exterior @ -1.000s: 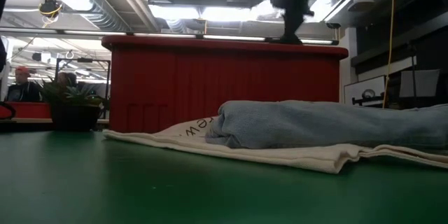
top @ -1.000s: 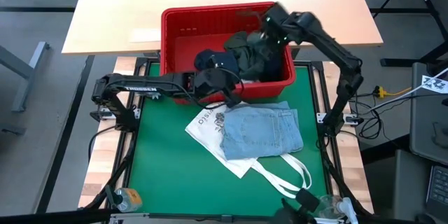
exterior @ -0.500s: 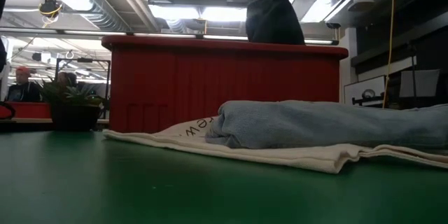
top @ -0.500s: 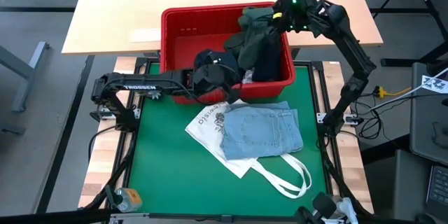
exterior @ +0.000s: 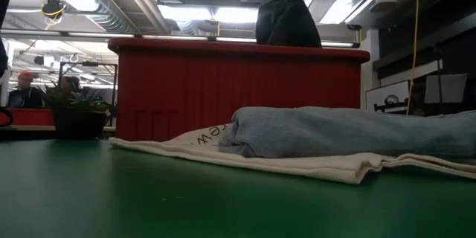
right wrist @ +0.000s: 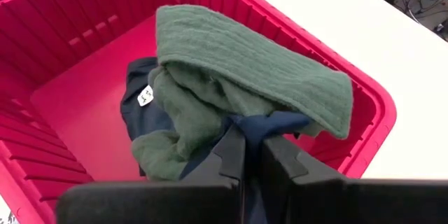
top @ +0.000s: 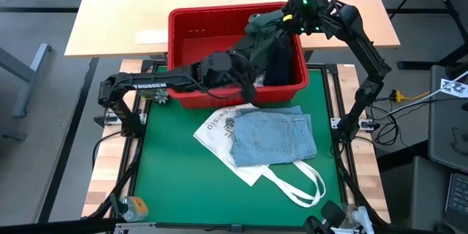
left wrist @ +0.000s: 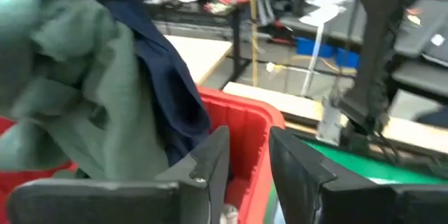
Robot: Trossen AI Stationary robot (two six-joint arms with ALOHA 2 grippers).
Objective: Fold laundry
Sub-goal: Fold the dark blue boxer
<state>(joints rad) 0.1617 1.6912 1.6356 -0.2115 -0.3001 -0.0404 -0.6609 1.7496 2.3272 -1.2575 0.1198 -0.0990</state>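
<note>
One arm, left (top: 235, 64), apparently above basket (top: 191, 31).

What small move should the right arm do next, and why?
Probably lift a little higher. The right end effector is shut on the navy garment, with the green garment draped over it, but both hang down inside the red basket, not yet clear of its rim.

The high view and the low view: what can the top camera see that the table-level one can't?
Only the high view shows inside the red basket. Only the low view shows the room behind, with a potted plant. Both show the jeans lying on the white bag, and the right gripper holding dark clothes above the basket.
</note>
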